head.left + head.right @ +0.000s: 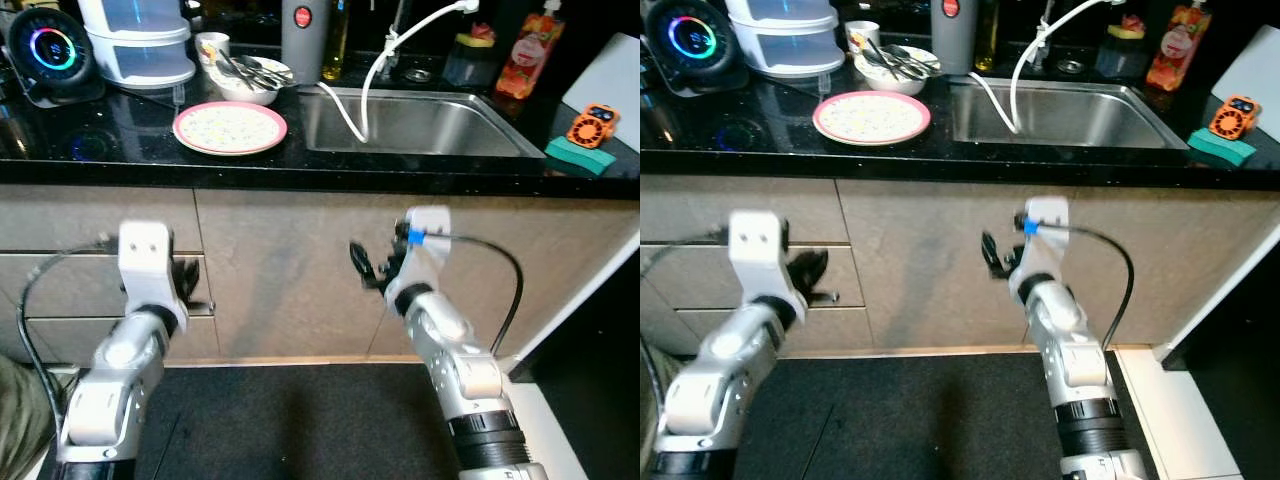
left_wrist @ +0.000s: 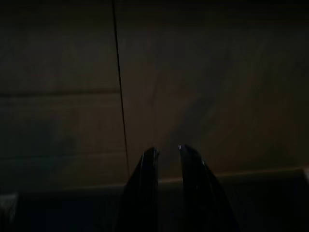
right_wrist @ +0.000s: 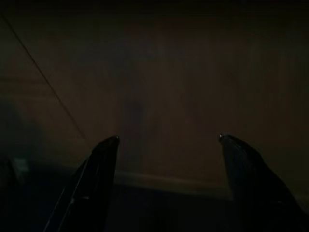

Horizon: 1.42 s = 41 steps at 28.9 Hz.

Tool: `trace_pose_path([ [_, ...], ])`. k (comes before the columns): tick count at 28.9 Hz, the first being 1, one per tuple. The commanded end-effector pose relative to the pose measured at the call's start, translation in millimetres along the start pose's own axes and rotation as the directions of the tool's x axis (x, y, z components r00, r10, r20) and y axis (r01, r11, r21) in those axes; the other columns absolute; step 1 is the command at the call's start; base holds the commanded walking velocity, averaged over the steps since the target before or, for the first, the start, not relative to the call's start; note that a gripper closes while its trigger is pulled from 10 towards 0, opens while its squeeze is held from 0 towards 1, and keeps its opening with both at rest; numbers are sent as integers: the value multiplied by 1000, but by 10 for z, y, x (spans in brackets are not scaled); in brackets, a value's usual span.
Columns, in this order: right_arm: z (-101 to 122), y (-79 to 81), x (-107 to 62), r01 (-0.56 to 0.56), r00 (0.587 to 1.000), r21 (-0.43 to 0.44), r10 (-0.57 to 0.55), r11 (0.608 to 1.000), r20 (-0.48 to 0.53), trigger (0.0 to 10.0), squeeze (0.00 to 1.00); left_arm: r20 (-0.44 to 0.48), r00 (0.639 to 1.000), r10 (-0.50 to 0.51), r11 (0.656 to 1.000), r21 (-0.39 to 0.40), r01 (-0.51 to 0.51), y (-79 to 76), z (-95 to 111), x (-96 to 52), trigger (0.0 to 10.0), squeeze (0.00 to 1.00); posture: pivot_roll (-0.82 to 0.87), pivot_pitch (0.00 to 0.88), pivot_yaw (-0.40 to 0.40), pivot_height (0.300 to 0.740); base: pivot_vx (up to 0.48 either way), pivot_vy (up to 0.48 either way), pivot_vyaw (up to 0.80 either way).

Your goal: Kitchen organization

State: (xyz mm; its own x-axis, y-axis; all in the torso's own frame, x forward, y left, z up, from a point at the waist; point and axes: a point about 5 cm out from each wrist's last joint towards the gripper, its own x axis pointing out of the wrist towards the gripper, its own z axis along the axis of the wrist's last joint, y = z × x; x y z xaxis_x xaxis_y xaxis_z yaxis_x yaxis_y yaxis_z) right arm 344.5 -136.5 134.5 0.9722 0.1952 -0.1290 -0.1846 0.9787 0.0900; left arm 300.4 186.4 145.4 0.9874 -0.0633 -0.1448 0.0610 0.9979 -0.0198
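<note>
A pink-rimmed speckled plate lies on the black counter, left of the steel sink. Behind the plate, a white bowl holds several metal utensils, and a small cup stands beside it. Both arms are held low in front of the beige cabinet fronts, below counter height. My left gripper is by the drawer fronts, its fingers nearly together with nothing between them. My right gripper is under the sink and stands wide open and empty.
A white stacked container and a round device with a glowing ring stand at the back left. A steel canister, bottles and a white faucet hose surround the sink. An orange object sits on a green sponge at the right. Dark mat underfoot.
</note>
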Motion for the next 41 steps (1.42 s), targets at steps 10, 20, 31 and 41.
trace_pose_path([
  [10, -945, -263, -291, 133, 948, 4, -126, 991, -292, 10000, 0, -138, 990, -17, 999, 33, 22, -18, -529, -70, 10000, 0, -2, 122, -25, 740, 0, 0, 0],
  [20, -1066, -261, -304, 126, 944, -55, -136, 991, -301, 10000, 0, -178, 984, -14, 1000, -1, 14, 1, -793, -147, 10000, 0, -8, 112, -19, 740, 0, -192, 0],
  [31, -1012, -249, -271, 130, 955, -58, -141, 990, -261, 10000, 0, -153, 988, -7, 1000, 24, 11, 55, -831, -187, 10000, 0, -1, 114, -26, 740, 0, 0, 0],
  [41, -856, -271, -228, 158, 978, -10, -158, 987, -135, 10000, 0, -78, 997, 27, 1000, 17, -26, 136, -723, -211, 10000, 0, 4, 121, -31, 740, 0, 0, 0],
])
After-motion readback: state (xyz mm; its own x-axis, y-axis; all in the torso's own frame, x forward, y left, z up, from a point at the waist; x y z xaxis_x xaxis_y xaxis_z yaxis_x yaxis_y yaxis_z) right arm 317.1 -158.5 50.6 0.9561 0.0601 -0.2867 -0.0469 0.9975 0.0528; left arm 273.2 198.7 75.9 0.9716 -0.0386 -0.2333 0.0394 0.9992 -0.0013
